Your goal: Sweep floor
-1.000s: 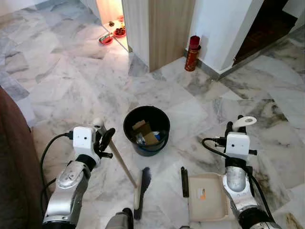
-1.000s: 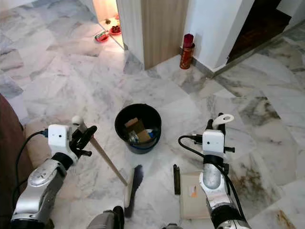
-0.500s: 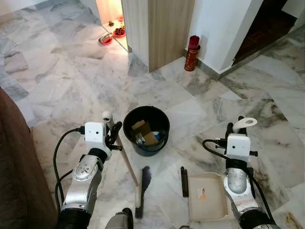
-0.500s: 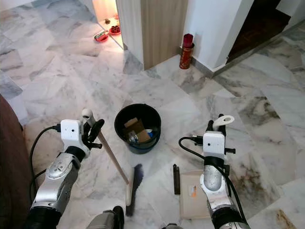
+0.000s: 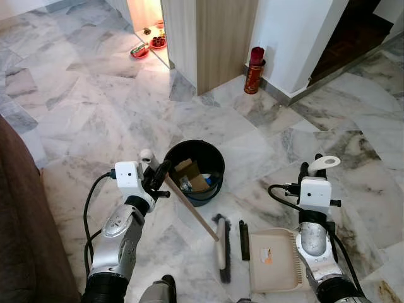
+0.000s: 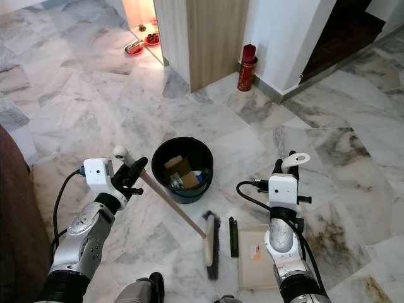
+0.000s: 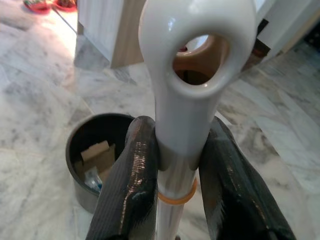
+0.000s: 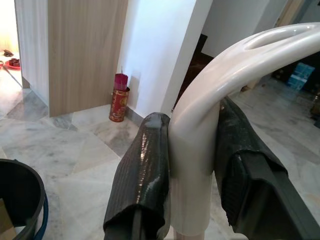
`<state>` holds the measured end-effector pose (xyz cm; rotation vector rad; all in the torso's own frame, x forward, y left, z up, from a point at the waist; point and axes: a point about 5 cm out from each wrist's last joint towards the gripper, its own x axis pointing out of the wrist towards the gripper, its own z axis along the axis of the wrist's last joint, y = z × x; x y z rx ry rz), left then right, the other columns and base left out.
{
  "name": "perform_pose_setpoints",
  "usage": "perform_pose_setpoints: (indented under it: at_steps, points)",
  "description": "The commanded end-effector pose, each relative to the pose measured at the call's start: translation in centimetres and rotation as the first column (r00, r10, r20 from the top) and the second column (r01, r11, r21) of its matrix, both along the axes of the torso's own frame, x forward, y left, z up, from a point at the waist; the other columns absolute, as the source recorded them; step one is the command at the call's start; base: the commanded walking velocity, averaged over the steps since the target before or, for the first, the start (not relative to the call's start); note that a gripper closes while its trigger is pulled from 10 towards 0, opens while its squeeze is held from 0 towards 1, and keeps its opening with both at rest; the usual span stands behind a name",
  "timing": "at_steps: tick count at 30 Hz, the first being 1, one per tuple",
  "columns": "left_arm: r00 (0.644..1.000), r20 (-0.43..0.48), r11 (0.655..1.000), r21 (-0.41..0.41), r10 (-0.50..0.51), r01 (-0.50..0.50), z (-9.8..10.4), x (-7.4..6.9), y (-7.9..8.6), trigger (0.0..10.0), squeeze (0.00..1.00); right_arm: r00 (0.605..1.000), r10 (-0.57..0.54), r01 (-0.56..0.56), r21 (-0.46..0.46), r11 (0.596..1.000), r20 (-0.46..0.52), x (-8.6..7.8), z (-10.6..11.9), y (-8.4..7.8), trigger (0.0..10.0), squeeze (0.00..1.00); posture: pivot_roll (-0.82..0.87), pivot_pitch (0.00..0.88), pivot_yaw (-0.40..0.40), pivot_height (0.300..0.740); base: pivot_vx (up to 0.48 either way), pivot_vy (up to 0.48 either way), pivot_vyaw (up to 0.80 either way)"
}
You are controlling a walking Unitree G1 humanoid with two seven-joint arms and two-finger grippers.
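Left gripper [image 7: 176,165]: clamped on broom [image 5: 192,211] handle top.
Broom head [image 5: 221,249]: on floor [image 5: 95,107], just beside dustpan [image 5: 274,259] lip, long axis parallel to it.
Right gripper [image 8: 192,155]: closed on dustpan handle, pan flat on floor.
Bin [image 5: 194,170]: behind broom head, cardboard inside.
Next move: probably short push rightward into pan.
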<state>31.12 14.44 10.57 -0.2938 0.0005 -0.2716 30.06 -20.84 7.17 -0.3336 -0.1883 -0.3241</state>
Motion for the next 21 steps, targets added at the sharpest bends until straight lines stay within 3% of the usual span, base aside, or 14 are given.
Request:
perform_pose_setpoints:
  at_steps: [1, 4, 6, 21]
  points:
    - [0.999, -0.04, 1.0, -0.006, -0.012, 0.012, -0.9, -0.4, 0.1, 10.0, 0.0, 0.999, 0.003, -0.003, -0.001, 1.0, -0.05, -0.4, -0.9, 0.1, 10.0, 0.0, 0.07, 0.211, 0.01, 0.74, 0.0, 0.0, 0.0]
    - [0.996, -0.071, 0.998, -0.025, -0.055, 0.054, -1.3, -0.5, -0.2, 10.0, 0.0, 0.999, 0.002, -0.002, -0.003, 1.0, -0.049, -0.5, -0.9, 0.0, 10.0, 0.0, 0.07, 0.214, 0.011, 0.74, 0.0, 0.0, 0.0]
    - [0.986, -0.125, 0.987, -0.13, -0.11, 0.093, -1.7, -0.6, -0.5, 10.0, 0.0, 0.999, -0.001, 0.0, -0.004, 1.0, -0.05, -0.7, -1.0, 0.0, 10.0, 0.0, 0.06, 0.219, 0.013, 0.74, 0.0, 0.0, 0.0]
    - [0.972, -0.132, 0.943, -0.298, -0.195, 0.148, -1.0, -0.2, -1.1, 10.0, 0.0, 0.998, 0.007, -0.007, 0.008, 1.0, -0.055, -0.7, -1.2, 0.4, 10.0, 0.0, 0.07, 0.224, 0.02, 0.74, 0.0, 0.0, 0.0]
